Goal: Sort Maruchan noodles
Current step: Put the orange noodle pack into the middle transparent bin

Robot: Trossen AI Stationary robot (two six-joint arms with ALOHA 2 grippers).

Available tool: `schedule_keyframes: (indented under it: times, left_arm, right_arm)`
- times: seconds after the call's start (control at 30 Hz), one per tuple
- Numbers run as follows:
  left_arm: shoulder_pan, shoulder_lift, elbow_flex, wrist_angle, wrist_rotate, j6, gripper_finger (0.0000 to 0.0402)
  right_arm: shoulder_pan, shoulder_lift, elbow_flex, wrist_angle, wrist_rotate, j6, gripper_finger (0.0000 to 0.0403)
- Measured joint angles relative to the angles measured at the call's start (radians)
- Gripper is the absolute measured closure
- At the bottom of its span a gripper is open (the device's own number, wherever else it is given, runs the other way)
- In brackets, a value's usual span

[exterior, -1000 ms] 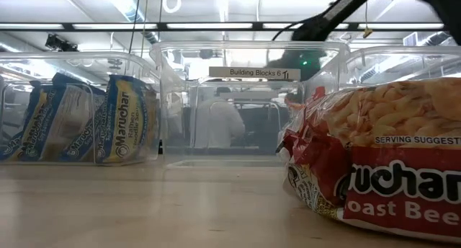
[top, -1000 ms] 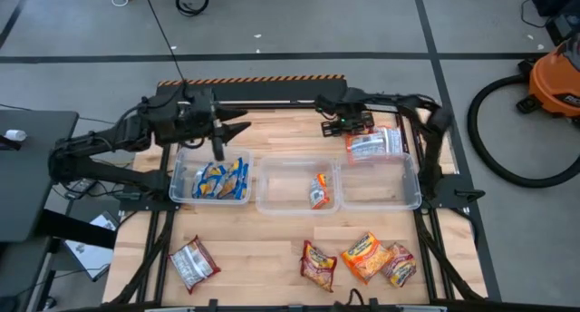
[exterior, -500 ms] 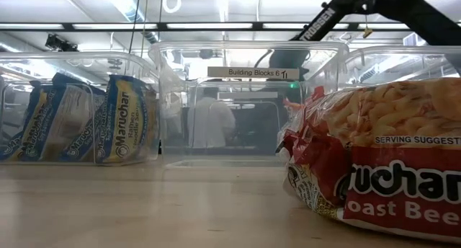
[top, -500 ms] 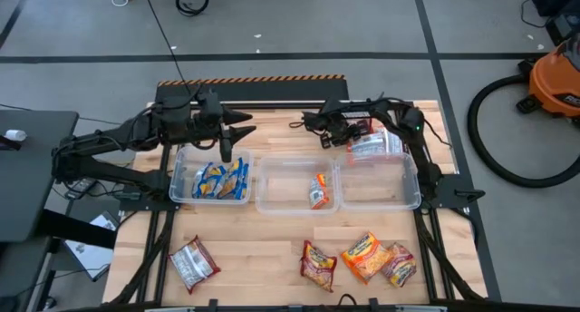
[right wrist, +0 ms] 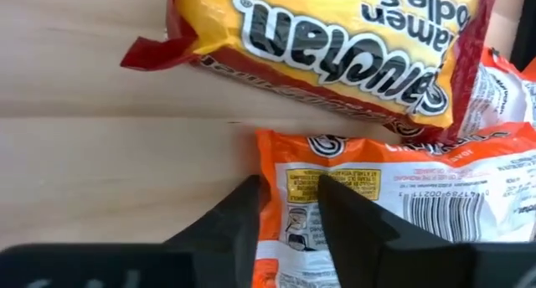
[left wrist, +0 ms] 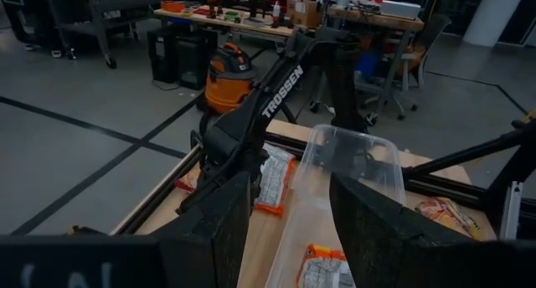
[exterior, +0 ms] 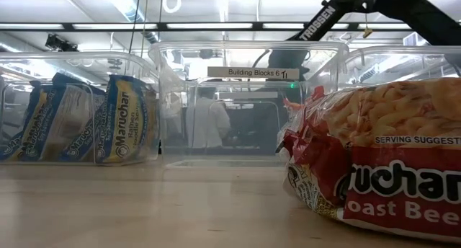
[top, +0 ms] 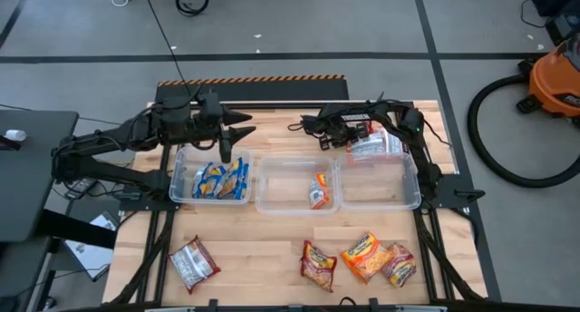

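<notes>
Packets and bare wood fill the right wrist view: the right gripper (right wrist: 287,206) has its two dark fingers (right wrist: 239,217) set narrowly apart over the edge of an orange Maruchan packet (right wrist: 377,213) lying on the wooden table (right wrist: 109,154), one finger on the bare wood beside the packet and the other over its printed back; whether they actually pinch the wrapper cannot be told. Just beyond it lies a yellow-and-red ramen packet (right wrist: 335,45), overlapping the orange one. From above, this gripper (top: 328,131) sits just behind the right clear bin (top: 412,199), next to a small heap of red-and-silver packets (top: 376,145) at that bin's far rim. The left gripper (top: 223,151) hangs over the far edge of the left clear bin (top: 177,196) with its fingers (left wrist: 219,229) parted and nothing between them. That bin holds several blue-and-white packets (top: 223,179), standing on edge in the low view (exterior: 68,129). The middle clear bin (top: 272,201) holds one orange packet (top: 318,190). In front of the bins lie a red-and-silver packet (top: 192,262) well to the left and, in front of the middle and right bins, three more packets (top: 361,258) in red, orange and yellow close together; one roast beef packet (exterior: 382,161) looms close to the low camera. An orange shop vacuum (top: 555,76) stands on the floor beyond the right bin.
</notes>
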Motion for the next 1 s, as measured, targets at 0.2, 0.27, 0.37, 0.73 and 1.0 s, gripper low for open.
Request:
schedule_keyframes:
  times: [0.2,0.27,0.37,0.73,1.0]
  left_arm:
    - [-0.002,-0.005,0.0,-0.001,0.065,-0.002,0.023]
    - [-0.002,-0.015,0.0,0.0,0.093,-0.003,0.023]
    - [-0.002,-0.035,0.0,-0.009,0.109,-0.003,0.023]
    - [0.0,-0.126,0.001,-0.059,0.109,-0.002,0.023]
    - [0.0,-0.134,0.001,-0.113,0.104,-0.003,0.023]
  right_arm:
    - [-0.007,0.0,-0.001,0.037,-0.027,-0.007,0.0354]
    - [-0.007,0.0,-0.002,0.054,-0.035,-0.012,0.0386]
    - [-0.009,-0.011,-0.004,0.062,-0.049,-0.015,0.0392]
    - [-0.01,-0.271,-0.004,0.046,-0.088,-0.039,0.0397]
    - [0.005,-0.545,-0.002,0.176,-0.166,-0.065,0.0399]
